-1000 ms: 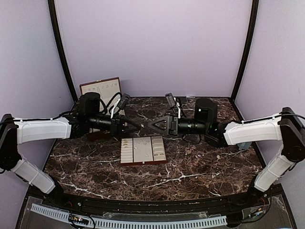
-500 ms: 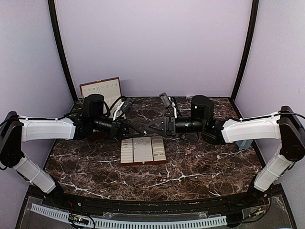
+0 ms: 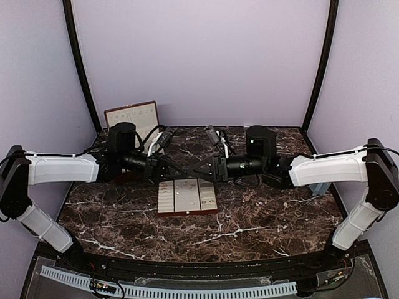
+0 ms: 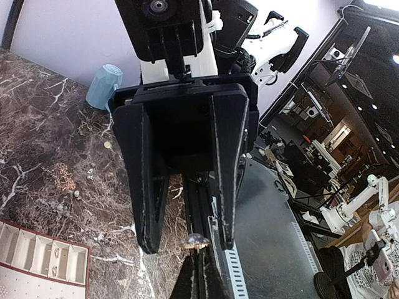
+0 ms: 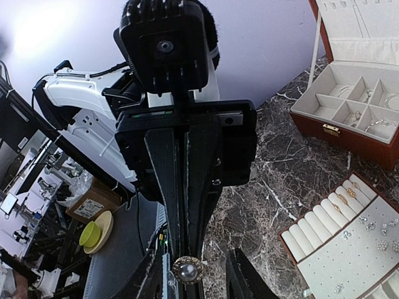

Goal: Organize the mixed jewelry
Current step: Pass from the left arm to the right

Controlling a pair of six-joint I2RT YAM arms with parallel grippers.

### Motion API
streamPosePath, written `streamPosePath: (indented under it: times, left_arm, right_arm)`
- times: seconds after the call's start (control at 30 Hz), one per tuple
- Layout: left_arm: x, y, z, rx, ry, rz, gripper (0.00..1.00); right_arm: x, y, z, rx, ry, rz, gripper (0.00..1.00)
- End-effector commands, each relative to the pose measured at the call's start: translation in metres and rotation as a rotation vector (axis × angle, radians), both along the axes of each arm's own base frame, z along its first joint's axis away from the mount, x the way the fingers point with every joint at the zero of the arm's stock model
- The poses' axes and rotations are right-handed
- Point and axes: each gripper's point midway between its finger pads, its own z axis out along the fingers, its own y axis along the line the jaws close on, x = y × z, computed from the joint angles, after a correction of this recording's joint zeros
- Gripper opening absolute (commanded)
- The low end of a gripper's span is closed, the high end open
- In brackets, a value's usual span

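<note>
Fingers (image 5: 171, 199) of left gripper (image 5: 185, 252) clamp a pearly stud (image 5: 187, 269); right gripper (image 4: 187, 243) fingers stand apart flanking it, above brown marble table (image 3: 262, 218), lilac walls (image 3: 199, 56).

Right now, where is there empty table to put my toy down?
The biggest bare marble lies between the slotted tray and the near edge. More lies left of the tray. It's crowded behind the tray: the left gripper, pinching a pearly stud, meets the right gripper there, and the box stands back-left.
</note>
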Motion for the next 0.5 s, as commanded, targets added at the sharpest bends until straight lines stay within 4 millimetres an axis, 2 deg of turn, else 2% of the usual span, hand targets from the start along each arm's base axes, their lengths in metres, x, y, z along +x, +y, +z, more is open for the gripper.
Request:
streamPosePath:
  times: [0.0, 0.27, 0.47]
  left_arm:
    - [-0.0040, -0.0012, 0.0101, -0.028, -0.024, -0.024, 0.00]
    - [-0.0034, -0.0012, 0.0094, -0.026, -0.023, -0.017, 0.00]
    - [-0.0027, -0.0012, 0.0090, -0.025, -0.024, -0.012, 0.00]
  right_arm:
    - [-0.0023, 0.0060, 0.0113, 0.023, -0.033, 0.019, 0.32]
    - [-0.0036, 0.0051, 0.0111, 0.022, -0.036, 0.020, 0.20]
    - [-0.0025, 0.0028, 0.0106, 0.021, -0.040, 0.003, 0.16]
